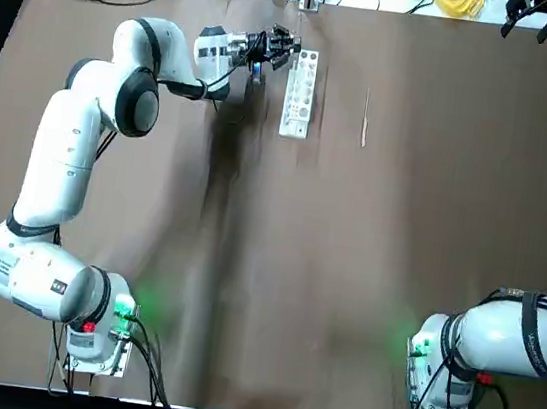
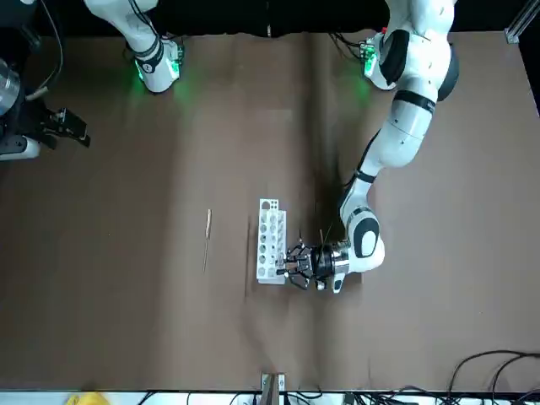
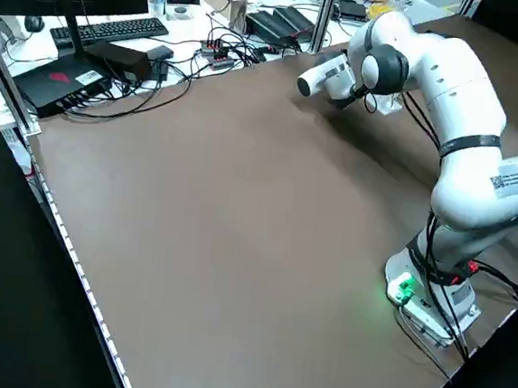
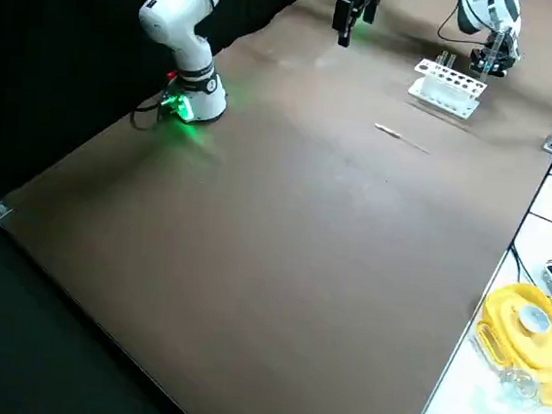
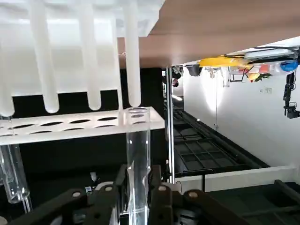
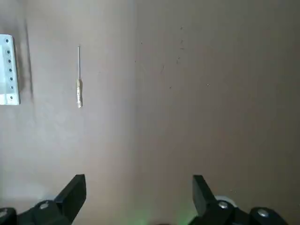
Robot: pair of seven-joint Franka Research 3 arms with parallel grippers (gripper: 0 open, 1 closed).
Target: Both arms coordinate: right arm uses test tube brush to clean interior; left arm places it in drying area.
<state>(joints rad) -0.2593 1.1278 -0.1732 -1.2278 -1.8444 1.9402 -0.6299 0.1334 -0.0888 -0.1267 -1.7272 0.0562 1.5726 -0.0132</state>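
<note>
While the left gripper's [image 5: 139,187] fingers close on one clear test tube [image 5: 138,164] at the rack's end, its lower part cropped; one white rack [image 1: 299,94], holed, partly cut off in both wrist views; one brush [image 1: 366,118], thin, pale, thicker at one end, on the surface [image 1: 405,202] beside it; right gripper [image 6: 139,190] over the surface, fingers wide apart, empty.
</note>
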